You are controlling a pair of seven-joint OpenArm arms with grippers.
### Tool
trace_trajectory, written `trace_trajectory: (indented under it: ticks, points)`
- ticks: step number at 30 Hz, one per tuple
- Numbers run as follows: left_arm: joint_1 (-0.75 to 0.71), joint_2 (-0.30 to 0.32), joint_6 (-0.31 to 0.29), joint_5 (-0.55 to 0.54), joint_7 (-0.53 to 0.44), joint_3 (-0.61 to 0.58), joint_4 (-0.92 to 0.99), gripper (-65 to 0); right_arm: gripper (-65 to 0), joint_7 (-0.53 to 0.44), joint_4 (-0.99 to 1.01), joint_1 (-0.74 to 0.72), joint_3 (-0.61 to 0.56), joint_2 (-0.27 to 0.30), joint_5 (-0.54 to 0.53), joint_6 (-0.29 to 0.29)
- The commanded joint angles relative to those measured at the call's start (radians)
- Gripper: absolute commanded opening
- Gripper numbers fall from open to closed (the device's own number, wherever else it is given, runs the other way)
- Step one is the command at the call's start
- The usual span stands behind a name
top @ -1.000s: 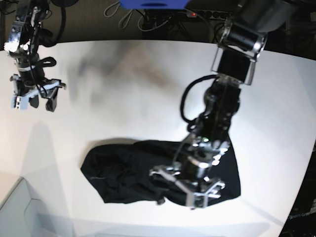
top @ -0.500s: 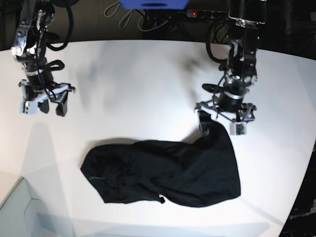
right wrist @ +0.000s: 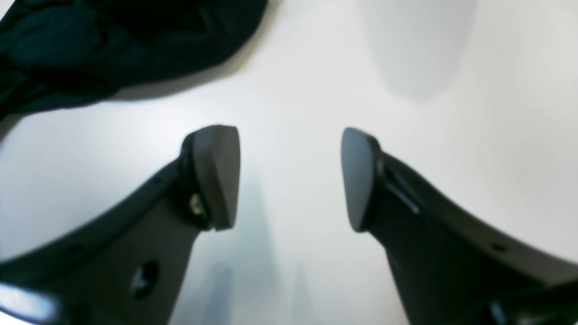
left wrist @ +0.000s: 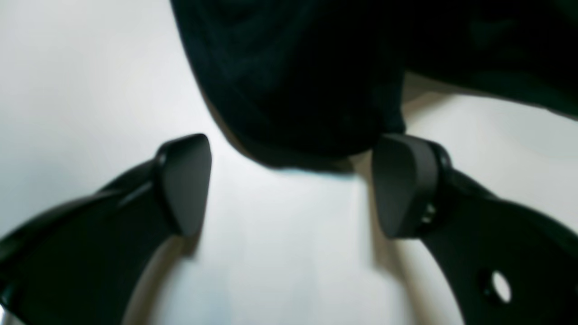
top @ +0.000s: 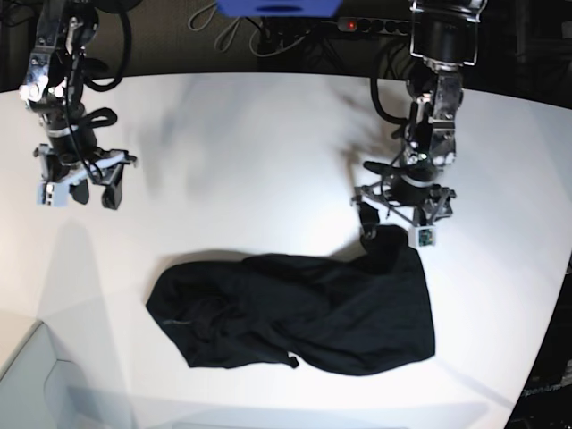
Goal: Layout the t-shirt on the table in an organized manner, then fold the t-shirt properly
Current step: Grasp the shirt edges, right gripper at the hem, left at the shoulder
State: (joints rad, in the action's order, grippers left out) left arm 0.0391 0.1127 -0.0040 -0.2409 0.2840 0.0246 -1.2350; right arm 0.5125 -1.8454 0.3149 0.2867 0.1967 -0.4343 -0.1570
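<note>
Base view: the t-shirt (top: 295,308) lies crumpled on the table (top: 241,152), the left gripper (top: 395,219) at its far corner. Left wrist: jaws wide apart, cloth edge between, ungripped. Right wrist: the right gripper (right wrist: 289,178) is spread, empty, shirt well aside.

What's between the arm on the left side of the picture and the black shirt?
Nothing but bare white table lies between the right gripper and the t-shirt, shown in the base view.

A robotics lab bench is indicated: two robot arms are mounted over a bare white counter (top: 268,134), with a power strip (top: 375,25) and cables (top: 237,36) behind.
</note>
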Motion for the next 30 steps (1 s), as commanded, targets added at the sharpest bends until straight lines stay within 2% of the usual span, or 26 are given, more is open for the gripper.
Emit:
trace_trajectory:
  ticks: [1,5,7,12,15,17,23,25,30]
  points:
    - [0.038,-0.011,0.003,-0.007,-0.001,0.001,0.005,-11.0,-28.7,-0.024,-0.015,-0.004,0.004,0.008,-0.008,0.000]
    - [0.058,-0.034,0.002,0.002,-0.004,0.001,0.073,-12.1,-28.7,-0.024,-0.017,-0.004,0.004,0.008,-0.008,0.000]
    - [0.092,-0.035,0.000,0.002,-0.004,0.001,0.123,-19.1,-28.7,-0.024,-0.017,-0.004,0.004,0.008,-0.008,0.000]
    - [0.117,-0.028,0.006,-0.007,-0.006,0.010,0.182,-65.0,-28.7,-0.024,-0.017,-0.006,0.003,0.008,-0.008,0.000]
    - [0.098,0.023,0.008,-0.008,-0.006,0.011,0.131,-61.7,-28.7,-0.028,-0.012,-0.018,-0.047,0.014,-0.008,0.000]
    - [0.068,0.051,0.008,-0.008,-0.006,0.011,0.083,-65.0,-28.7,-0.028,-0.017,-0.043,-0.090,0.016,-0.007,0.000]
    - [-0.038,0.141,0.008,-0.007,0.001,0.011,-0.099,-65.0,-28.5,-0.022,0.037,-0.173,-0.280,0.037,-0.005,0.000]
    - [-0.078,0.176,0.008,-0.007,0.002,0.011,-0.153,-65.0,-28.5,-0.022,0.082,-0.231,-0.327,0.030,-0.005,0.000]
    - [-0.156,0.218,0.008,-0.004,0.001,0.011,-0.203,-65.0,-28.4,-0.025,0.212,-0.368,-0.442,-0.007,-0.005,0.000]
